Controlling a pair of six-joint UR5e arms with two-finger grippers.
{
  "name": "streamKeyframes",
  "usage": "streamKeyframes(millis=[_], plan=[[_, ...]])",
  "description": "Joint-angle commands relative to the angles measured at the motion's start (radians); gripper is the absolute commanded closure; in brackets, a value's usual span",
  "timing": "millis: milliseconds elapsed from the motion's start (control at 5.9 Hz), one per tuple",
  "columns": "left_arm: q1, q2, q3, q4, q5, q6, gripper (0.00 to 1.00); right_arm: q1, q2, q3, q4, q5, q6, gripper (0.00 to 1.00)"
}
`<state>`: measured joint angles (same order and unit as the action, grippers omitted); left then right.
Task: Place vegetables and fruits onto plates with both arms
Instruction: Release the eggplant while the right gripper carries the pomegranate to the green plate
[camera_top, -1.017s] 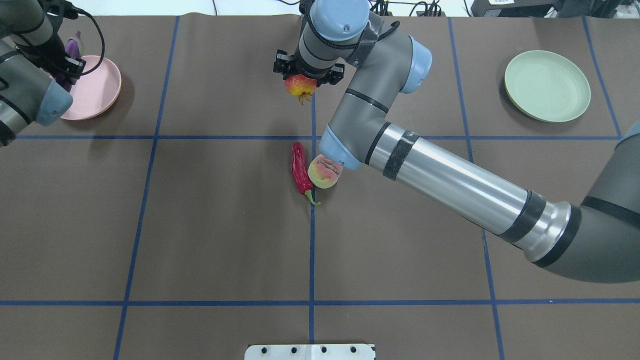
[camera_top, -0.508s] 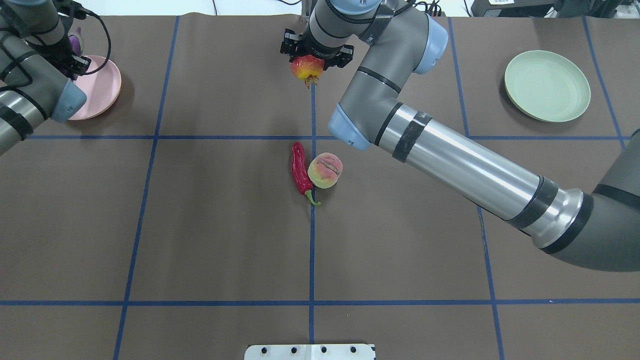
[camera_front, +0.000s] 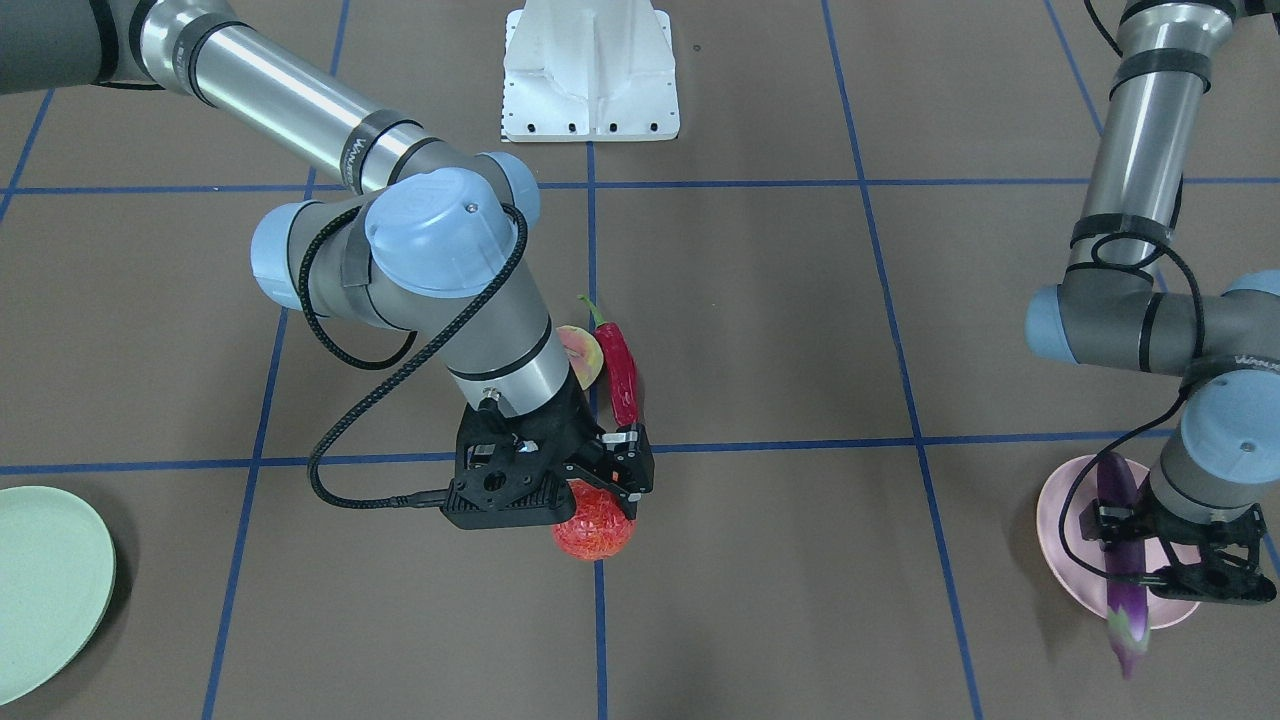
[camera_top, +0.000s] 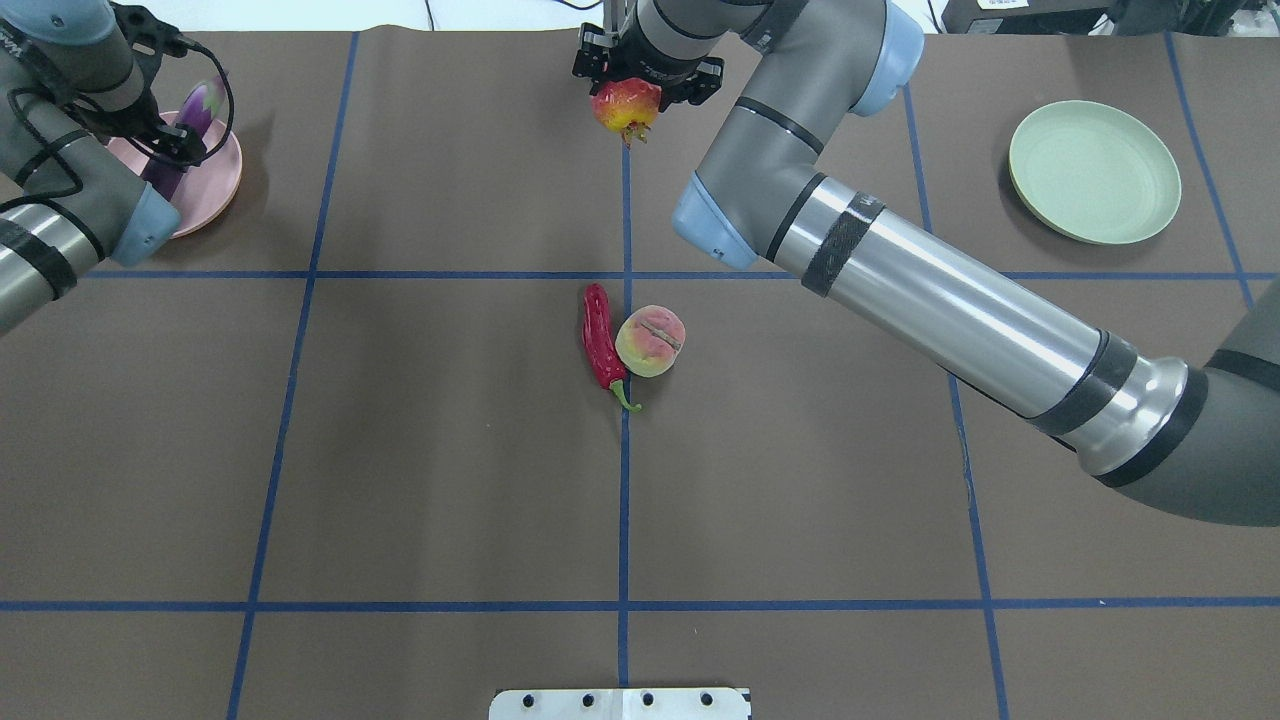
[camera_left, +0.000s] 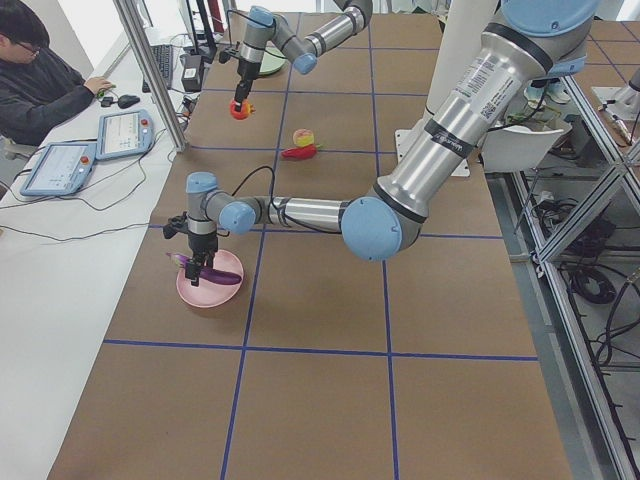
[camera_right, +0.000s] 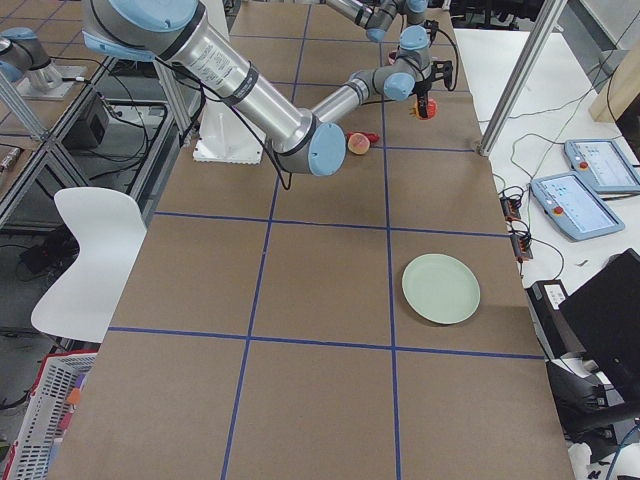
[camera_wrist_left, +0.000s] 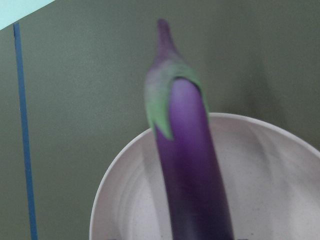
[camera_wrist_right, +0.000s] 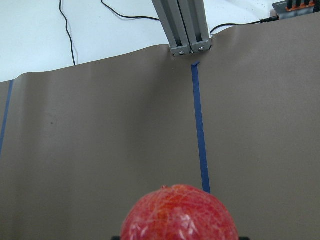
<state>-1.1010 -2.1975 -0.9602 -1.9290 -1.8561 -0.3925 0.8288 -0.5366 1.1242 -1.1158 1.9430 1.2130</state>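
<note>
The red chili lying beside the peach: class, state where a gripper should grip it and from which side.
Probably from above, closing across the slim body of the chili near its pointed tip: it lies flat, and the peach crowds its stem half.

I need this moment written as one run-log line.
left hand: releasing eggplant, over pink plate | right hand: shut on pomegranate | chili, peach: on table
</note>
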Motion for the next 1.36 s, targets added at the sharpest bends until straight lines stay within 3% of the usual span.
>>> streamKeyframes(millis=[0,169,339,508,847,1017,1186], plan=[[-0.046,-0.028,-0.014,0.022,-0.056,0.001,0.00,0.070,-0.023,0.006,-0.006,0.068,-0.059,1.00],[-0.077,-0.062,-0.020,0.074,-0.154,0.001,0.00,0.104,-0.054,0.029,-0.051,0.073,-0.129,1.00],[-0.088,-0.070,-0.067,0.128,-0.194,-0.002,0.00,0.140,-0.062,0.051,-0.206,0.074,-0.309,1.00],[-0.088,-0.086,-0.121,0.206,-0.207,-0.008,0.00,0.200,-0.113,0.069,-0.264,0.074,-0.487,1.00],[-0.083,-0.108,-0.258,0.328,-0.346,-0.083,0.00,0.278,-0.228,0.068,-0.245,0.076,-0.692,1.00],[-0.059,-0.125,-0.363,0.444,-0.368,-0.144,0.00,0.288,-0.274,0.063,-0.230,0.070,-0.734,1.00],[0.016,-0.167,-0.402,0.455,-0.380,-0.318,0.00,0.297,-0.330,0.037,-0.113,0.062,-0.745,1.00]])
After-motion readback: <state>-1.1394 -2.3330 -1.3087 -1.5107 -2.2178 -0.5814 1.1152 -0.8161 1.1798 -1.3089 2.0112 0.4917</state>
